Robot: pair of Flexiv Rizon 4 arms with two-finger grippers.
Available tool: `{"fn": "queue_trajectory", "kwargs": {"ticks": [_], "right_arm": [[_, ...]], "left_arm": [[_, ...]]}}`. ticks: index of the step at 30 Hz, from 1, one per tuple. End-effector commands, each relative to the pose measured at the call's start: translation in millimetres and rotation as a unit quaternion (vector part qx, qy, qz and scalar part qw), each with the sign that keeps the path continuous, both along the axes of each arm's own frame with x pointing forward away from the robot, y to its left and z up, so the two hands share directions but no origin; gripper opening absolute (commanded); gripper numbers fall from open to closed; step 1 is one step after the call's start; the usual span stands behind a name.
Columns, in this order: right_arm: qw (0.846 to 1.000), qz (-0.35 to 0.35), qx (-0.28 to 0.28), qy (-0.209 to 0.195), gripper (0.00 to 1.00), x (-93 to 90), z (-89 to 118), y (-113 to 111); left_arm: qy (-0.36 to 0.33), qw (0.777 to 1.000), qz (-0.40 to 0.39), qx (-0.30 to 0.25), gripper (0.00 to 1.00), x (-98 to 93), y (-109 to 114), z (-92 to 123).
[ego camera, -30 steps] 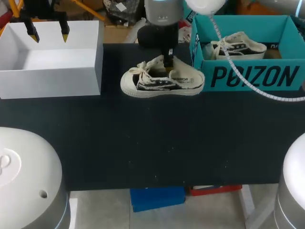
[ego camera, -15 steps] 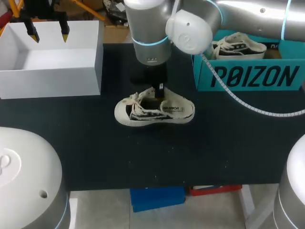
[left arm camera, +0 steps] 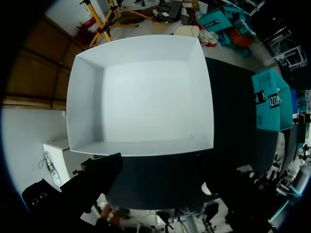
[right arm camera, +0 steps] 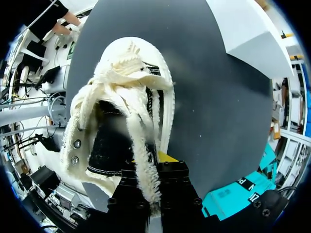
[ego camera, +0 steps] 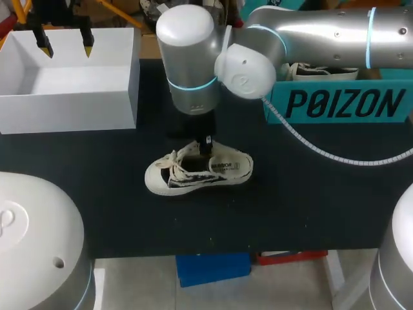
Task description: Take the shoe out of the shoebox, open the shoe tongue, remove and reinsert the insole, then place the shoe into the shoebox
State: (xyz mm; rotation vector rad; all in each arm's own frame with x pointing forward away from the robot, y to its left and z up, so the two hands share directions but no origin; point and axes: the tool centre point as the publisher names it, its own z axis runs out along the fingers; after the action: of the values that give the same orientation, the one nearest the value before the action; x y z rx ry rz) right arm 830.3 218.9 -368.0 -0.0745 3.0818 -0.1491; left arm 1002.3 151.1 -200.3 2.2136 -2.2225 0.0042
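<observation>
A cream and black canvas shoe (ego camera: 197, 171) hangs from my right gripper just above the middle of the black table (ego camera: 303, 200), toe to the left. My right arm reaches in from the right, and its gripper (ego camera: 206, 143) is shut on the shoe at the far rim of its opening, from above. In the right wrist view the shoe (right arm camera: 121, 116) stretches ahead of the gripper (right arm camera: 151, 167), a frayed cream strip pinched between the fingers. The teal shoebox (ego camera: 335, 103) stands at the back right with a second shoe (ego camera: 322, 68) inside. My left gripper (ego camera: 65, 45) hangs open over the white box (ego camera: 71, 110).
The white box (left arm camera: 141, 97) is an open tray at the table's back left, directly under my left gripper. The teal shoebox (left arm camera: 272, 102) shows across the table from it. My right arm's bulky wrist (ego camera: 190, 64) hangs over the table's back middle.
My right arm has carried the shoe from beside the teal shoebox forward and leftward to the table's middle. The left arm has stayed still.
</observation>
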Motion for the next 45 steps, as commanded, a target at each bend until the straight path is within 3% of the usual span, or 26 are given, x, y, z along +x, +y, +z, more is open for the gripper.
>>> {"fn": "queue_trajectory", "kwargs": {"ticks": [1, 14, 28, 29, 30, 38, 45], "right_arm": [[1.0, 0.002, -0.001, 0.005, 0.0, 9.4, -5.5, 5.8], [1.0, -0.018, 0.005, 0.01, 0.0, 54.8, -15.0, 2.5], [0.997, -0.071, 0.019, 0.015, 0.0, 68.5, -27.4, -6.6], [0.997, -0.074, 0.013, 0.01, 0.38, 69.4, -26.1, -8.8], [0.997, -0.08, 0.013, 0.005, 1.0, 70.0, -22.8, -11.3], [0.992, -0.117, 0.04, -0.025, 1.0, 62.9, 36.7, -51.4], [0.982, -0.02, 0.19, 0.001, 1.0, 28.1, 76.9, -64.6]], "left_arm": [[0.001, 1.0, 0.001, 0.002, 1.0, -0.5, -0.7, 0.3], [0.001, 1.0, 0.001, 0.002, 1.0, -0.5, -0.7, 0.3], [0.001, 1.0, 0.001, 0.002, 1.0, -0.5, -0.7, 0.3], [0.001, 1.0, 0.001, 0.002, 1.0, -0.5, -0.7, 0.3], [0.001, 1.0, 0.001, 0.002, 1.0, -0.5, -0.7, 0.3], [0.001, 1.0, 0.001, 0.002, 1.0, -0.5, -0.7, 0.3], [0.001, 1.0, 0.001, 0.002, 1.0, -0.5, -0.7, 0.3]]}}
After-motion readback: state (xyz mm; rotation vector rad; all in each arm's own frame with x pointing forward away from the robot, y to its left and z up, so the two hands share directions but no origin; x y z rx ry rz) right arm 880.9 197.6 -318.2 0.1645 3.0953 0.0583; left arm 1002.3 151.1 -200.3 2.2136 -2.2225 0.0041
